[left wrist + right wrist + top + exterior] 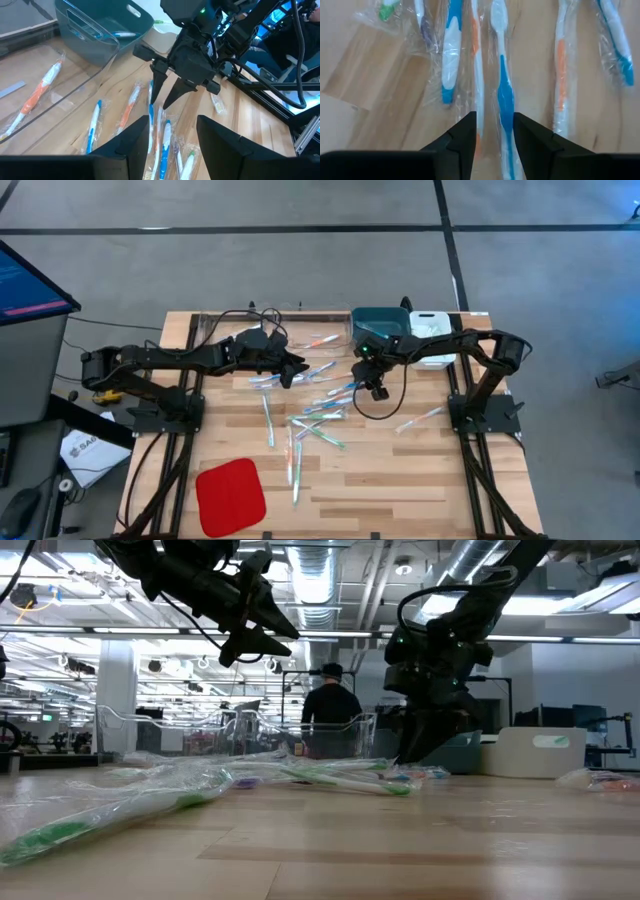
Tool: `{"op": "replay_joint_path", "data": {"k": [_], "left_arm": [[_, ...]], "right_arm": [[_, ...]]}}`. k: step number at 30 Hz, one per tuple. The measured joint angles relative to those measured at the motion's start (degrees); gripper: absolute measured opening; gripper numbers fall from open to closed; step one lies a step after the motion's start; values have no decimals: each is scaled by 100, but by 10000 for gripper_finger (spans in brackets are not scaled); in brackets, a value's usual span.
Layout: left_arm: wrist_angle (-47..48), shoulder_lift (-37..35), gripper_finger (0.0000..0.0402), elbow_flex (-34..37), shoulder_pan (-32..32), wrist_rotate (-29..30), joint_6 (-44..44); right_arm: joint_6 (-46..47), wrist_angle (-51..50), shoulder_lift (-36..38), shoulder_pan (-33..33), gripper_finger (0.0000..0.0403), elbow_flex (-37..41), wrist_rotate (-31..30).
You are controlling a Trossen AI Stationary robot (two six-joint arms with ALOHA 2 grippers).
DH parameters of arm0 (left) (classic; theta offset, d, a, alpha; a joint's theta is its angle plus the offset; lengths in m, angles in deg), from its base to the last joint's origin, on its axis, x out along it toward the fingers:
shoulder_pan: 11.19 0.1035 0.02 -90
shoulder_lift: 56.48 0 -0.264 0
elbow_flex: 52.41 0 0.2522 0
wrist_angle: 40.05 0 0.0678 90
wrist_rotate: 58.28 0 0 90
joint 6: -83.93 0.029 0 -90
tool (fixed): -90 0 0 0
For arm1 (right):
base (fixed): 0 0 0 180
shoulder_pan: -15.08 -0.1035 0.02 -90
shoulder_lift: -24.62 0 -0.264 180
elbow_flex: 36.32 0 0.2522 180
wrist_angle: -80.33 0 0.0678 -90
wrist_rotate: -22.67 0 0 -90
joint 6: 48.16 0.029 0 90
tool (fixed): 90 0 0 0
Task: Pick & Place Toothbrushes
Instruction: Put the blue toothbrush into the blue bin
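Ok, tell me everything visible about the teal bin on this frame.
The teal bin is an opaque, dark teal plastic tub with rounded corners and a cut-out handle slot in its end wall. It stands upright at the table's far edge, between a clear tray and a white bin. At least one wrapped blue toothbrush lies inside. No gripper touches it.

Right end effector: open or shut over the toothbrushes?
Shut. The right end effector shows fingers closed on a blue toothbrush on the table, gripping it.
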Motion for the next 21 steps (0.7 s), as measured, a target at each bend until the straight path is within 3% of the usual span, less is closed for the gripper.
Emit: {"op": "replay_joint_path", "data": {"k": [21], "left_arm": [[2,0,159,0,0,48,2]], "right_arm": [[-195,280,0,47,122,76,-148]]}}
